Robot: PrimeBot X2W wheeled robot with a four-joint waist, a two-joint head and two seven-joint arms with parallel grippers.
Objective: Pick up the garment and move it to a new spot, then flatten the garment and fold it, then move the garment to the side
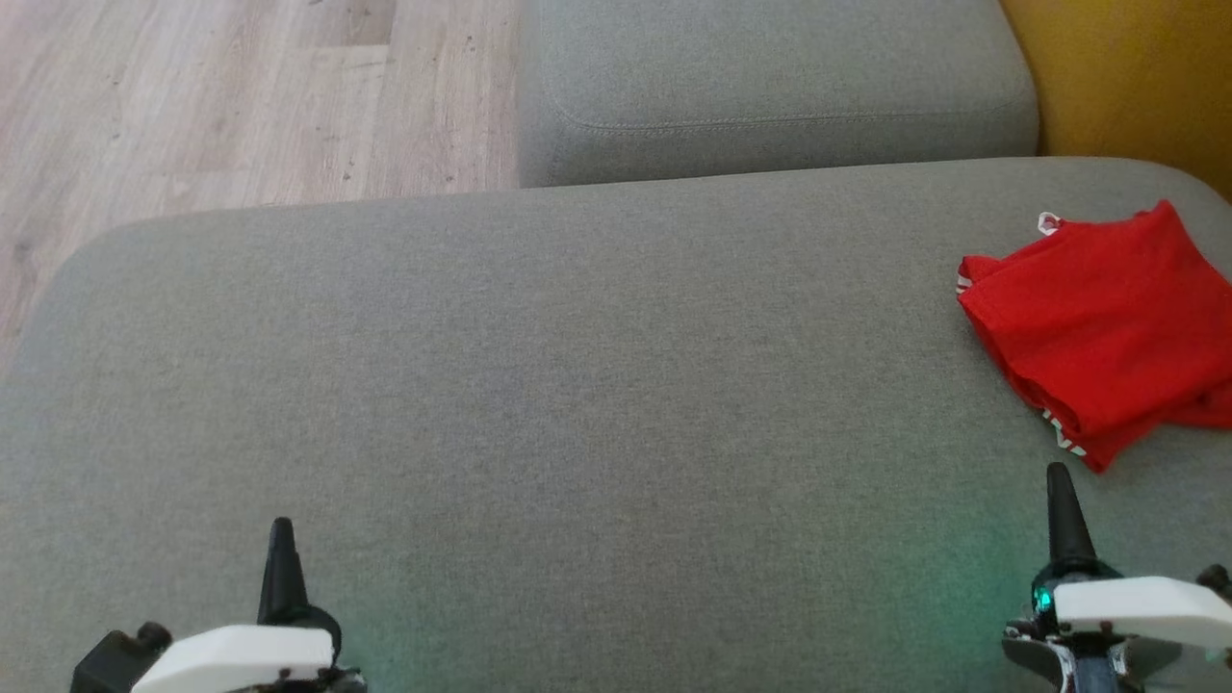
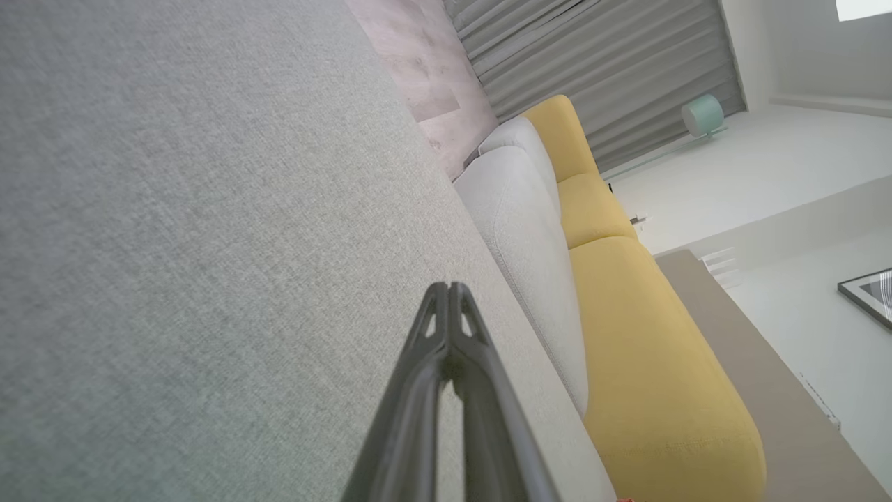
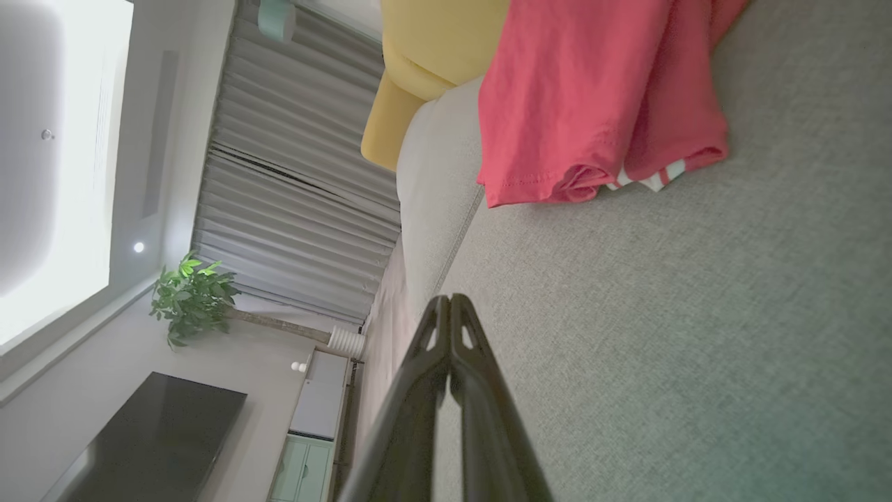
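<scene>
The garment (image 1: 1107, 318) is a red shirt with white striped trim, lying folded at the far right of the grey sofa seat (image 1: 577, 385). In the right wrist view the garment (image 3: 592, 104) fills the upper middle, ahead of the fingers. My right gripper (image 1: 1059, 476) is shut and empty, hovering just short of the garment's near edge; its fingertips (image 3: 449, 301) meet in the right wrist view. My left gripper (image 1: 281, 527) sits at the lower left, shut with nothing in it, over bare seat fabric; its tips (image 2: 448, 287) are pressed together in the left wrist view.
A second grey cushion (image 1: 770, 87) lies beyond the seat's far edge, with wooden floor (image 1: 221, 96) to its left. A yellow sofa part (image 1: 1136, 67) rises at the back right. The seat's left and far edges drop to the floor.
</scene>
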